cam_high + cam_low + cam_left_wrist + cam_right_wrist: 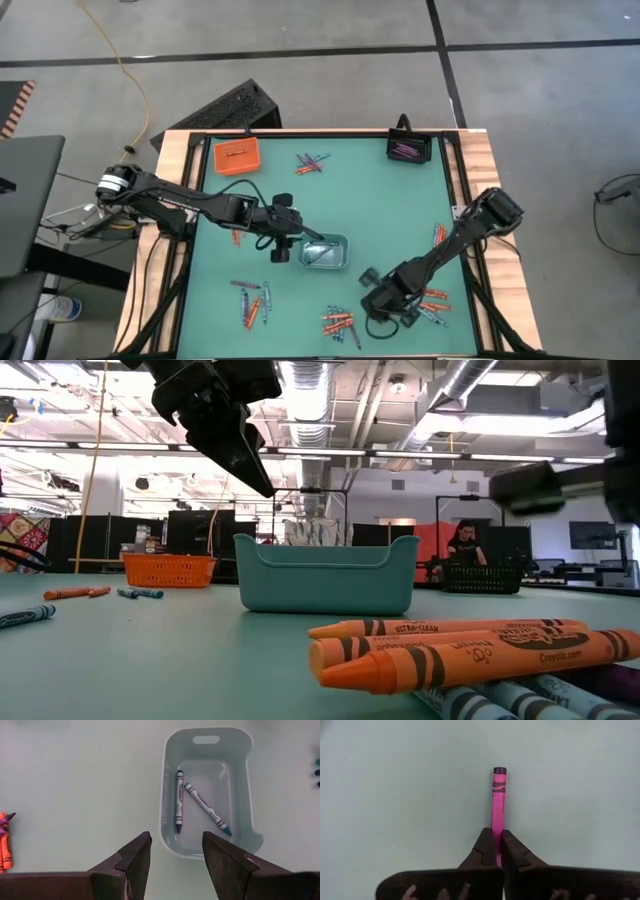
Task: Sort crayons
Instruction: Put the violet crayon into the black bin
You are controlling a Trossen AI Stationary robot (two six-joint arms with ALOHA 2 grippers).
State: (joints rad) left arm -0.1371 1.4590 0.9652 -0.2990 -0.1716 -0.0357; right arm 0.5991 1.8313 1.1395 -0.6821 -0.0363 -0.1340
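While your right hand is clenched on the pink crayon, lift straight off the surface; the left hand hangs released over the clear-grey tray.

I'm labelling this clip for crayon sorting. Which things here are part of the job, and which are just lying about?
Part of the job:
- pink crayon, clamped in the right gripper
- two blue crayons in the clear-grey tray
- orange tray
- black tray
- open left gripper

Lying about:
- yellow cable
- laptop
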